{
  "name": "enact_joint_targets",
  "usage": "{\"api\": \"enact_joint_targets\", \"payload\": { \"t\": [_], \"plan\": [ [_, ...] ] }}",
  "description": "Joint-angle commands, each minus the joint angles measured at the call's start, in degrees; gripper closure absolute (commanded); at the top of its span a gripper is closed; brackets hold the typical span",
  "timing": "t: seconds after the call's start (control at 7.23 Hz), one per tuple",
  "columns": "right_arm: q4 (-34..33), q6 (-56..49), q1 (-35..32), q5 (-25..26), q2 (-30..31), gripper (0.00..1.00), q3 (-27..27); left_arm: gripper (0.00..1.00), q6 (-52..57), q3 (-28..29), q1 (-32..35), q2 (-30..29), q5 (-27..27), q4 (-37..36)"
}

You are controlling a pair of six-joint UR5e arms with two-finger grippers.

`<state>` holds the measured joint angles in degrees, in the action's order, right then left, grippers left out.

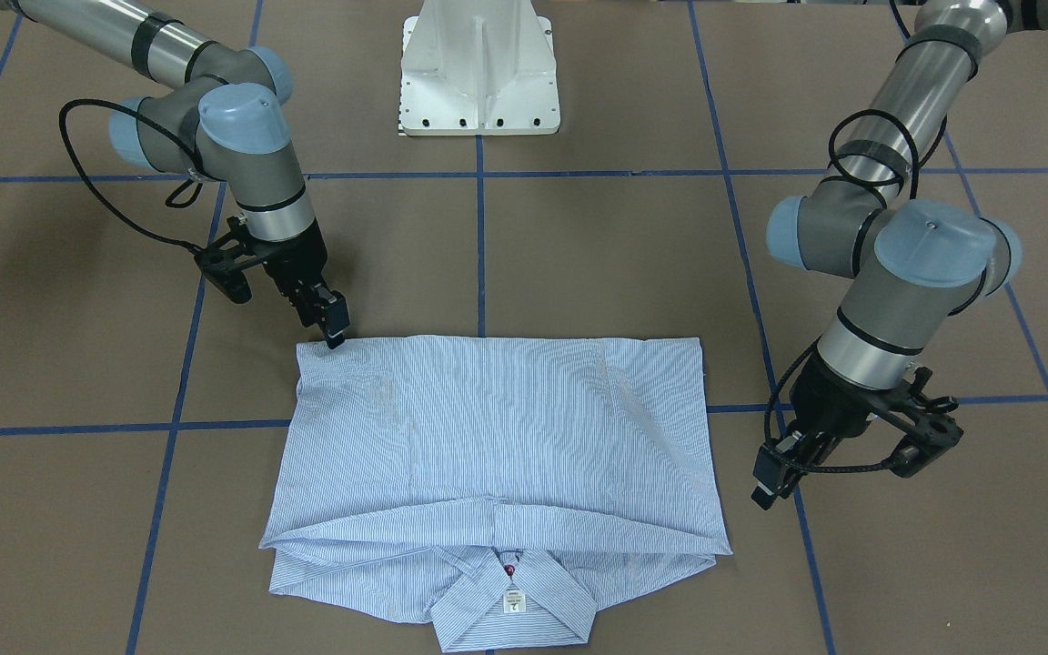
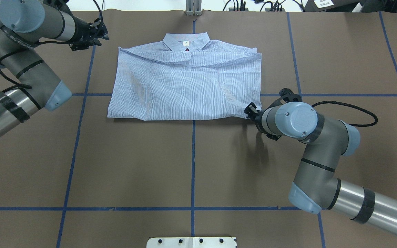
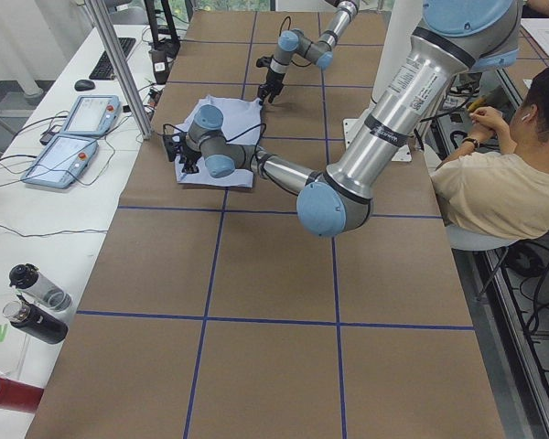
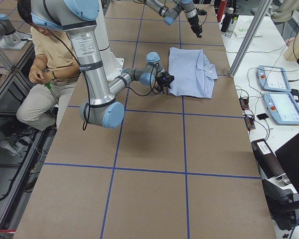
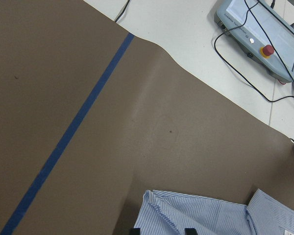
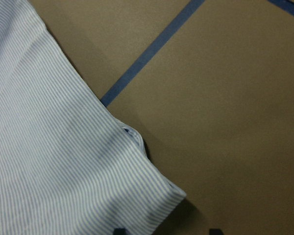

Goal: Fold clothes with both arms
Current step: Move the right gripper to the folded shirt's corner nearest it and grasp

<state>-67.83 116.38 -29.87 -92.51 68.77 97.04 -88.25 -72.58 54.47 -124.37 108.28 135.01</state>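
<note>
- The jaws of the right arm's black two-finger gripper [image 1: 333, 335] stand spread and hold nothing. Its wrist camera shows the two black fingertips [image 6: 118, 232] well apart.
- Just ahead of those jaws lies one corner of the light blue, white-striped button-up shirt [image 1: 497, 428] (touching them or only nearly so, I can't quite tell). It is the corner at the end away from the collar.
- The shirt is folded into a flat rectangle on the brown paper-covered table [image 1: 579, 255].
- The left arm's black two-finger gripper [image 1: 771, 484] has its jaws parted too, more narrowly, with nothing between them.
- The shirt's collar-end corner sits near the left jaws, off to one side and not touching them.
- The pointed striped collar [image 1: 510, 614], with its small white neck label [image 1: 512, 600], lies at the end of the shirt far from the right jaws.
- Blue tape lines [image 1: 480, 246] run under the cloth.
</note>
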Motion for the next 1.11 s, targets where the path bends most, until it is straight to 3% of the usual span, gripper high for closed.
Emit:
{"api": "enact_joint_targets", "payload": {
  "t": [0.0,0.55,0.69,0.83,0.97],
  "plan": [
    [0.1,-0.5,-0.1,-0.5,-0.1,1.00,-0.2,0.58,0.0,0.0,0.0,0.2,0.0,0.0],
    [-0.4,-1.2,-1.0,-4.6,1.8,1.00,3.9,0.59,0.0,0.0,-0.1,0.4,0.1,0.1],
    [-0.5,-1.2,-1.0,-3.7,1.8,1.00,3.9,0.59,0.0,0.0,-0.1,0.4,0.1,0.1],
    [-0.2,-0.8,-3.7,-4.1,1.7,0.52,3.4,0.59,0.0,0.0,-0.1,0.5,0.1,0.1],
    [-0.1,-0.5,-4.0,-4.1,1.5,0.41,2.5,0.59,0.0,0.0,-0.1,0.5,0.1,0.1]
  ]
}}
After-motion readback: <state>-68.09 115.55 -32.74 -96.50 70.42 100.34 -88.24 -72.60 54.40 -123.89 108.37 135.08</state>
